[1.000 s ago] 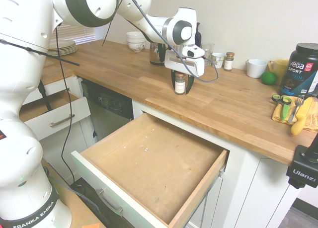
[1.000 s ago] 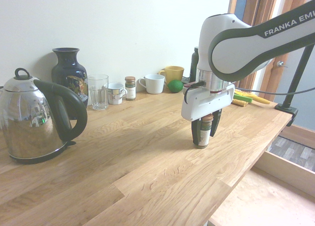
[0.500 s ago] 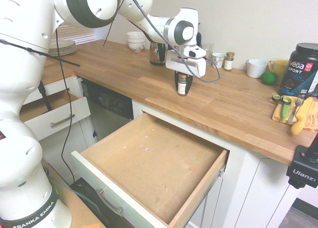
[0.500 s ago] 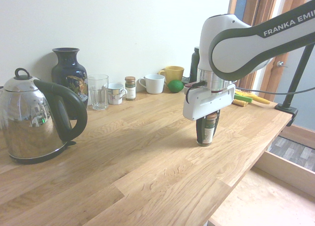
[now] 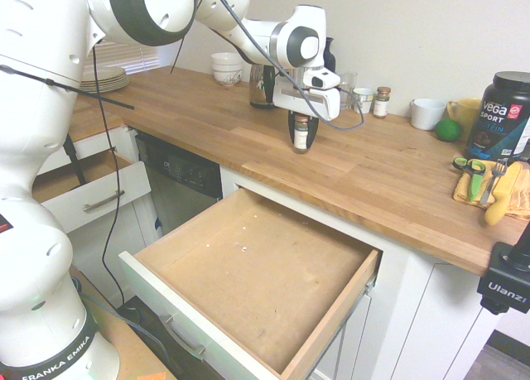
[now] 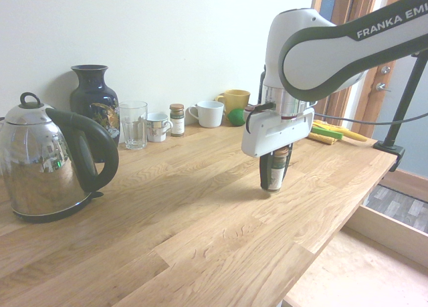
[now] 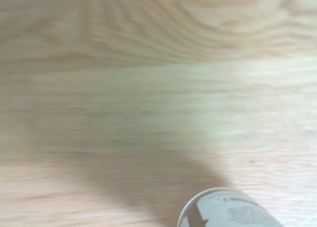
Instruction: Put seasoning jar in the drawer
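The seasoning jar (image 5: 301, 133) is a small glass jar with a brown lid, a white label and dark contents. My gripper (image 5: 301, 138) is shut on the seasoning jar, which hangs upright just above the wooden counter (image 5: 381, 173). From the other side, the seasoning jar (image 6: 275, 172) sits between the dark fingers (image 6: 265, 170) under the white gripper body. Its labelled side (image 7: 230, 209) shows at the edge of the wrist view over bare wood. The drawer (image 5: 257, 276) stands pulled open below the counter's front edge, its wooden bottom bare.
A second brown-lidded jar (image 5: 381, 102) stands by the wall beside a glass (image 6: 133, 124), small cups, a white mug (image 5: 427, 113) and a yellow mug (image 6: 233, 101). A kettle (image 6: 47, 161) and dark vase (image 6: 93, 99) sit further along. A smaller drawer (image 5: 87, 190) is open at left.
The fingers closed on the jar. The arm has since lifted it slightly off the counter and shifted it a little.
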